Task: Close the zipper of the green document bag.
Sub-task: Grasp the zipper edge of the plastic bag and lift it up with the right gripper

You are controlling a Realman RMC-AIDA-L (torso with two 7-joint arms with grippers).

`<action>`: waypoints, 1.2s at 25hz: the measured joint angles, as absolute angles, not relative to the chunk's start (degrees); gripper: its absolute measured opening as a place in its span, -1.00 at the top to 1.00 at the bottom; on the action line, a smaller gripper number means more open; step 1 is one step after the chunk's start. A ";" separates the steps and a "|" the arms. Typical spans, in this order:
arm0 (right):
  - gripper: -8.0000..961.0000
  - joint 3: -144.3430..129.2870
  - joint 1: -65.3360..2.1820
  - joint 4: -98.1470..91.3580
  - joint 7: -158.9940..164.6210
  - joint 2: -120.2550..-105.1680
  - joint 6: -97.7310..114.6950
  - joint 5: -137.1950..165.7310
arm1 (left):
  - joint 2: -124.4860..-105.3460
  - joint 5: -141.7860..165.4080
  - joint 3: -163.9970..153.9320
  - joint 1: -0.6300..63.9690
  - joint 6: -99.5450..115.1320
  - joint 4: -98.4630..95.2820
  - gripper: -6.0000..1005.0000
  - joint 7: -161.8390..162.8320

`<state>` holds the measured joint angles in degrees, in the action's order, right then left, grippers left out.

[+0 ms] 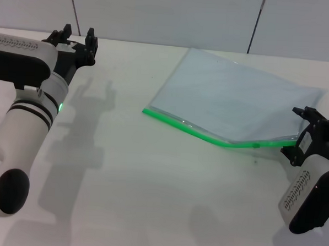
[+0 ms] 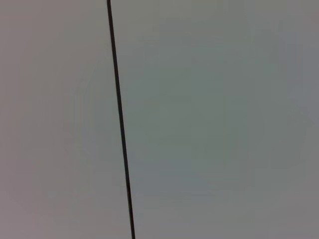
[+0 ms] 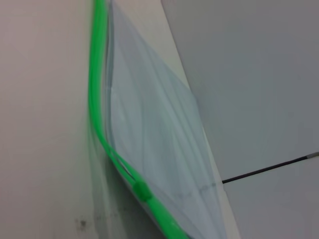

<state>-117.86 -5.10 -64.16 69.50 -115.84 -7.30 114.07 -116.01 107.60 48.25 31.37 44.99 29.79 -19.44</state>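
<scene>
Nearest the head camera, at about 3 o'clock on the white table, the right gripper reaches up to the near right corner of the large flat translucent pale blue-grey plastic document bag; whether its black fingers pinch the bag or merely flank it I cannot tell. That bag lies from centre out toward 2 o'clock, its right end lifted off the table. Its thin bright green plastic zipper strip runs along the near edge, with a small green slider near the right end. At 10 o'clock the left gripper hovers parked, well apart from the bag, fingers spread and holding nothing

From the left wrist, only a pale wall panel with one thin dark seam shows; no fingers, no bag

From the right wrist, the green zipper bows along the bag, its two tracks parted on one side of the slider, so the zip looks partly unclosed

Risk, as I judge it: the limp bag is held by nothing else, so pulling the slider could drag or buckle the whole pouch, and the bowed tracks could jam

No brand, label or writing is readable
</scene>
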 joint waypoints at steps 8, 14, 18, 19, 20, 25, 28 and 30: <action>-0.28 -118.10 -5.55 -63.62 68.06 -115.92 -7.29 113.74 | -116.01 107.72 48.34 31.37 44.90 29.83 0.00 -19.52; -0.06 -118.18 -5.55 -63.80 68.02 -116.20 -8.15 113.70 | -116.01 107.75 48.43 31.37 44.91 29.96 0.00 -19.51; 0.09 -119.06 -5.54 -63.72 68.37 -116.27 -10.71 113.54 | -116.01 107.70 48.43 31.37 44.91 30.05 0.01 -19.48; 0.14 -119.30 -5.54 -63.80 68.52 -116.27 -11.24 113.25 | -116.01 107.62 48.43 31.37 44.91 30.06 0.01 -19.44; 0.18 -119.45 -5.55 -63.89 68.63 -116.28 -11.54 112.68 | -116.01 107.55 48.43 31.37 44.91 30.08 0.01 -19.42; 0.50 -120.57 -6.61 -64.17 68.81 -116.16 -13.48 106.58 | -116.02 107.50 48.43 31.38 44.91 30.32 0.01 -19.38; 0.63 -121.49 -7.30 -64.33 68.79 -116.12 -15.19 103.94 | -116.02 107.48 48.43 31.37 44.91 30.41 0.01 -19.35; 0.69 -121.91 -7.64 -64.60 68.67 -116.09 -15.84 102.36 | -116.02 107.51 48.43 31.38 44.91 30.50 0.01 -19.30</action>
